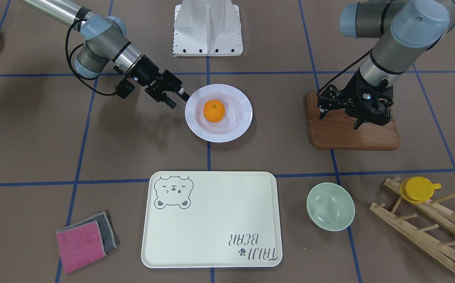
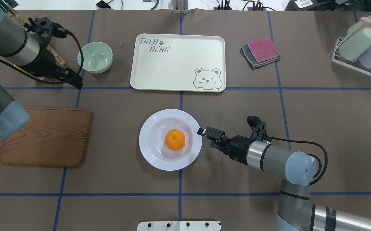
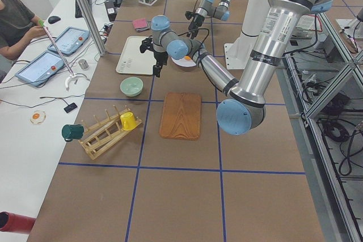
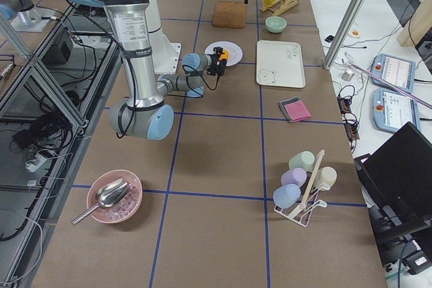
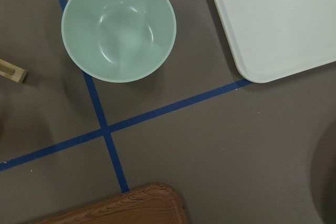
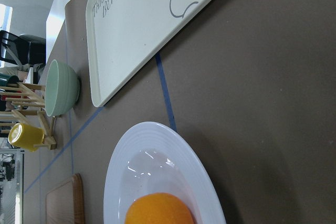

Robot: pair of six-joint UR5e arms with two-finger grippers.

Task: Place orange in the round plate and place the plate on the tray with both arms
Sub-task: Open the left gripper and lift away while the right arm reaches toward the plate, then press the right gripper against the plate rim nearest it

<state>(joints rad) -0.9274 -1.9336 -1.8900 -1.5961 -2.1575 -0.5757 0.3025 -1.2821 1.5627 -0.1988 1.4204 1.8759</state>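
The orange (image 1: 214, 110) (image 2: 175, 139) lies in the middle of the white round plate (image 1: 239, 125) (image 2: 150, 150), which rests on the table mat. The cream bear tray (image 1: 211, 220) (image 2: 177, 61) sits bare beyond the plate, apart from it. My right gripper (image 1: 178, 99) (image 2: 202, 132) is low at the plate's rim on the robot's right, open, holding nothing. My left gripper (image 1: 340, 119) (image 2: 71, 80) hangs open and empty above the wooden board's far edge. The right wrist view shows plate (image 6: 163, 182), orange (image 6: 160, 209) and tray (image 6: 142, 30), but no fingers.
A brown wooden board (image 1: 329, 135) lies under the left arm. A pale-green bowl (image 1: 330, 206) (image 5: 118, 27) stands beside the tray. A wooden rack with a yellow cup (image 1: 418, 189), folded cloths (image 1: 83, 239) and a cup rack (image 2: 361, 48) sit at the edges.
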